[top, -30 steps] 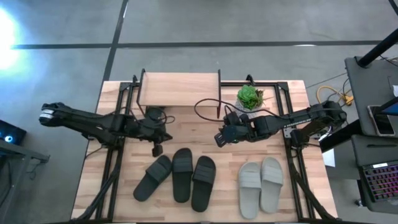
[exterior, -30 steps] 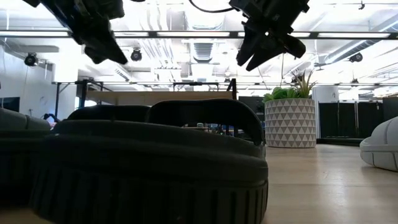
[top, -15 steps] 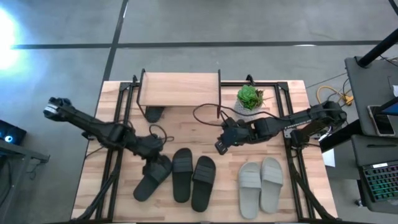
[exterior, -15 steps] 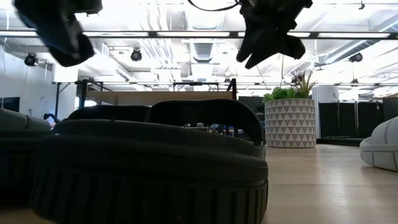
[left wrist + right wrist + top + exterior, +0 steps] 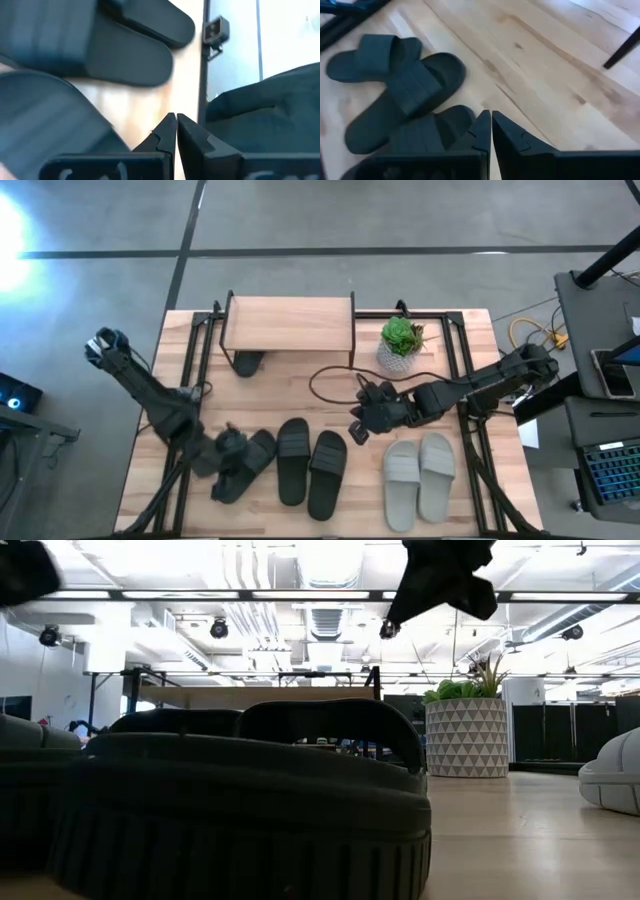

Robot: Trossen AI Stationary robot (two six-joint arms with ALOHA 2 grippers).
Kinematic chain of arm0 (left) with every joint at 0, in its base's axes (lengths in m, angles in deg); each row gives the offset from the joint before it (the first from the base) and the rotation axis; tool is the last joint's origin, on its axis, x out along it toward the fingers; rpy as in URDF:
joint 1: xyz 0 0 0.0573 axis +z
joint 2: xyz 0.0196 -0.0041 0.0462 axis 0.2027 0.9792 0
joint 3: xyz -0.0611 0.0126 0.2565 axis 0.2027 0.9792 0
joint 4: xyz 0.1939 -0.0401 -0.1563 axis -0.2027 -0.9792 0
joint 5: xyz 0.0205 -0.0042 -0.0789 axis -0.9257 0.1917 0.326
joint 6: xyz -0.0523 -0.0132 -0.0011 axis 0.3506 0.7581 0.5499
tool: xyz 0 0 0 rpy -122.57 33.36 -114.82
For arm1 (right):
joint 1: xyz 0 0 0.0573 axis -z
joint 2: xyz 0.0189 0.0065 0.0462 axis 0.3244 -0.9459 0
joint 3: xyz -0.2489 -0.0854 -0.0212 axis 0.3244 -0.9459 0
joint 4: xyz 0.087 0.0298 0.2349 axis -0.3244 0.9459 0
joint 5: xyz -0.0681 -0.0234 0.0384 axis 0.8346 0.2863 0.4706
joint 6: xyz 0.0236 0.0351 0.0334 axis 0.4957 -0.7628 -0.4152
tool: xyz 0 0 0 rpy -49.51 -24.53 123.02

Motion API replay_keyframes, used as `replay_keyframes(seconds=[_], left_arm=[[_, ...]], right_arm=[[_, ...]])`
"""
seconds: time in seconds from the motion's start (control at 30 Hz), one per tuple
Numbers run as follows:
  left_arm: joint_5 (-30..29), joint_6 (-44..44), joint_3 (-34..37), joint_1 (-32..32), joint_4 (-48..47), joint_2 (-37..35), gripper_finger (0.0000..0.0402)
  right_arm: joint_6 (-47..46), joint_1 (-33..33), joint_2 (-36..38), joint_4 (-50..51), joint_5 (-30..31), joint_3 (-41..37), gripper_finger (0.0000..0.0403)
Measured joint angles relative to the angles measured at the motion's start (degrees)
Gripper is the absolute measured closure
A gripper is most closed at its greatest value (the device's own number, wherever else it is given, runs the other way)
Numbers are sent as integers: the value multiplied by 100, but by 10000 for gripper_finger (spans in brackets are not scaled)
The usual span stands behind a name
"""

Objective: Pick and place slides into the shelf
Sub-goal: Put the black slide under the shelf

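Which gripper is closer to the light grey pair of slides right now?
Right. The right gripper hovers just beside the grey pair, toward the shelf side. The left gripper is across the table, at the leftmost black slide.

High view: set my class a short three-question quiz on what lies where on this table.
1. True or false: the light grey slides lie on top of the shelf.
2. What stands beside the shelf? A) a potted plant B) a mug C) a toolbox
3. Fill in: ___ black slides lie side by side on the table, left of the grey pair.
Key: 1 false; 2 A; 3 three.
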Motion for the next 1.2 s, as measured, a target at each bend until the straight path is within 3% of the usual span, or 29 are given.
replay_keyframes(seconds=[0.2, 0.37, 0.5, 0.87, 1.07, 1.2], left_arm=[[-759, 583, -429, -952, -688, 867, 402], [-845, 1178, -527, -1143, -1620, 1656, 402], [-906, 1293, -488, -1170, -1591, 1999, 402], [-1141, -98, 80, -656, -1291, 1854, 402], [-1164, -380, 819, -246, -211, 1514, 402], [-1193, -385, 940, -150, -91, 1259, 402]], right_arm=[[-275, -166, 0, -47, 225, -19, 395], [-199, -270, 0, -488, 382, -19, 395], [-222, -348, 0, -583, 579, -19, 395], [-1301, -680, 0, -394, 1107, -19, 394], [-1488, -691, 0, -394, 1261, -19, 394], [-1540, -691, 0, -394, 1263, -19, 394]])
